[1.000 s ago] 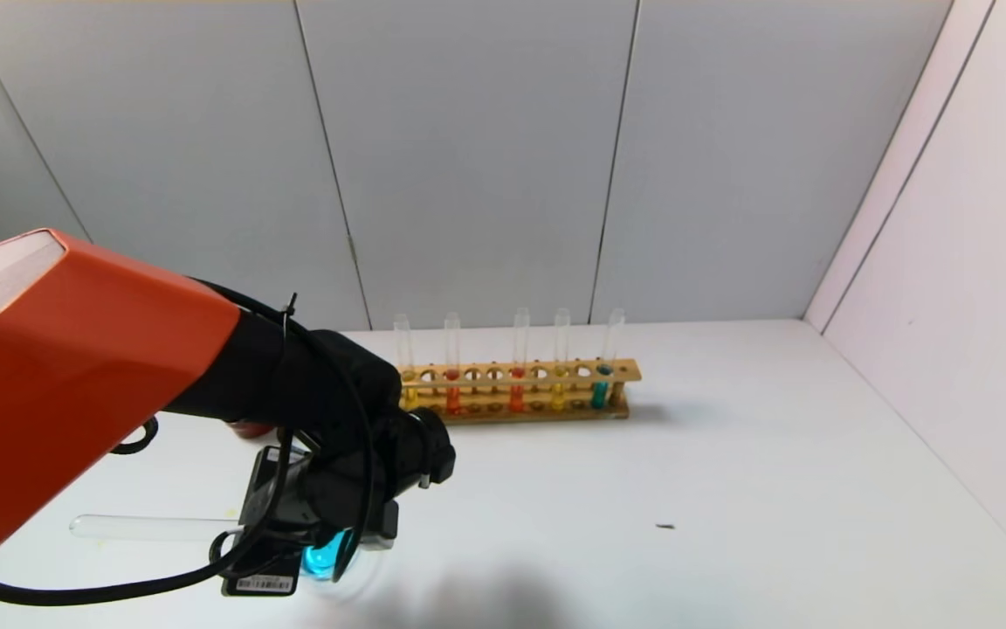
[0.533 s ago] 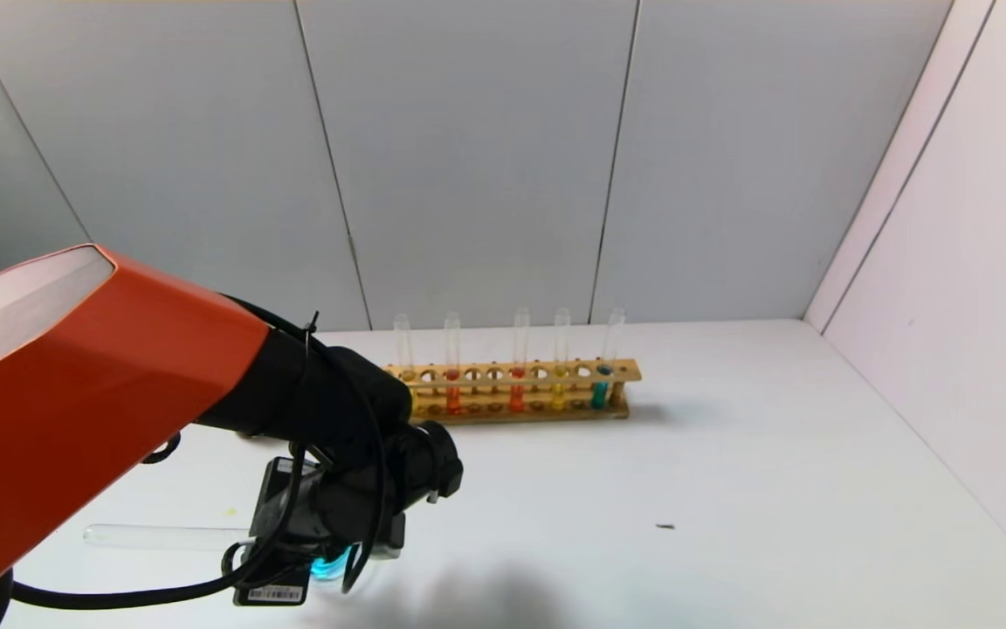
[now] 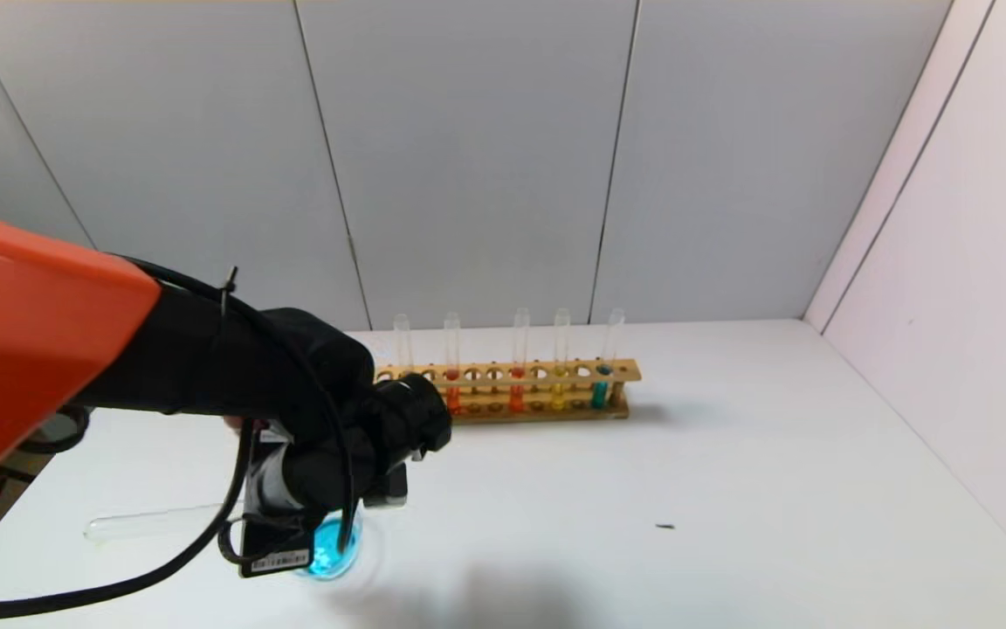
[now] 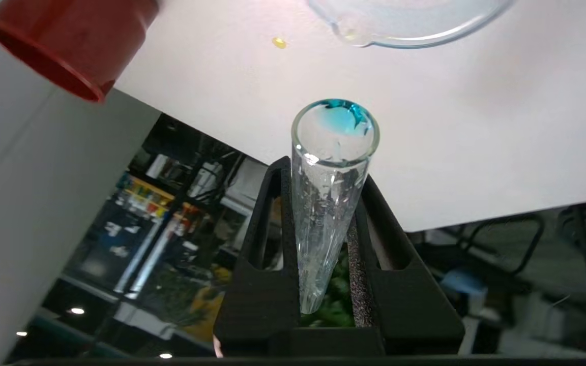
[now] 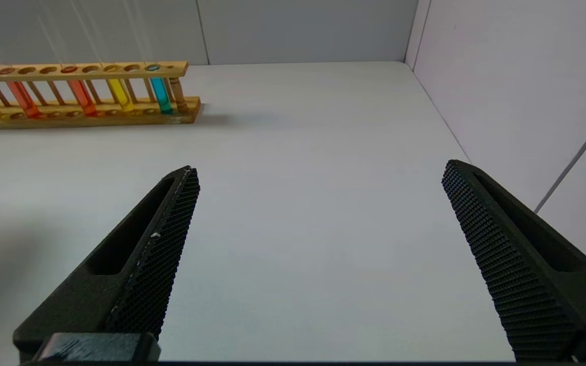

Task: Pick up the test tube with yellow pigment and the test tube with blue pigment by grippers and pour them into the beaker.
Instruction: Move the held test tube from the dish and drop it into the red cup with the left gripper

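White tabletop (image 3: 730, 454), grey panel walls behind and to your right. The whole right half of the surface is lying bare, save for one small dark speck (image 3: 664, 527). The wooden rack (image 3: 503, 391) is standing near the back wall with tubes upright in it: two test tubes with yellow pigment (image 3: 560, 360), two orange-red tubes (image 3: 518, 361), and a test tube with blue pigment (image 3: 605, 367) at its right end.

Your left gripper (image 4: 323, 254) is sitting low at the front left, close to the table's near edge, clenched on a tube (image 4: 331, 193) held nearly level and pointing left. That tube is looking almost drained, with only a blue smear showing at its open mouth. The beaker (image 3: 328, 549) is resting just under the wrist with blue liquid in it; the arm is covering most of it, and in the left wrist view only its rim is showing. A dark red cup (image 4: 71, 43) is standing on the table, cut off at the edge of the left wrist view. A yellow drop (image 4: 279, 42) is lying between cup and beaker.

Your right gripper (image 5: 318, 213) is hovering over the bare right side, spread wide, holding nothing, out of the head view.

Compared with a second ago, the left arm is riding higher and more of the blue beaker is showing.
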You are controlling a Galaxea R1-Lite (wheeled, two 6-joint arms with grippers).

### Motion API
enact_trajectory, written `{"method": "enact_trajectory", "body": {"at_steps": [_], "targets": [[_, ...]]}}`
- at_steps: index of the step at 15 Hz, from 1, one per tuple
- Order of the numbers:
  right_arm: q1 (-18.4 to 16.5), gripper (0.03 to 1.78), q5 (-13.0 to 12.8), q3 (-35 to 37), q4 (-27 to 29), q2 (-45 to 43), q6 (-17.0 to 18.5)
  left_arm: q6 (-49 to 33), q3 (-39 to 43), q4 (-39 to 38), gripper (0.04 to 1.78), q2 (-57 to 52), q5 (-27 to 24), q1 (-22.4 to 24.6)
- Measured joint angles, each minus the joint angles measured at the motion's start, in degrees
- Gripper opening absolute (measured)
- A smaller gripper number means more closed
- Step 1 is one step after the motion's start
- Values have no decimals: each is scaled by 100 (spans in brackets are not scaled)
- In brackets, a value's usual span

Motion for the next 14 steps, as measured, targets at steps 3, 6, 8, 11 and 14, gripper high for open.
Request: {"method": "enact_trajectory", "body": {"at_steps": [3, 6, 8, 11, 14], "targets": [[0, 174, 0, 0, 0, 0, 0, -273, 11, -156, 32, -606, -134, 480], [0, 174, 0, 0, 0, 0, -2, -315, 4, -226, 32, -1293, -405, 951], [-2, 174, 0, 0, 2, 0, -2, -356, 9, -482, 32, -1631, -641, 1217], [0, 174, 0, 0, 0, 0, 0, -835, 43, -1362, 32, -1877, -837, 1495], [0, 174, 0, 0, 0, 0, -2, -1154, 69, -1950, 32, -1952, -1170, 1698]]}}
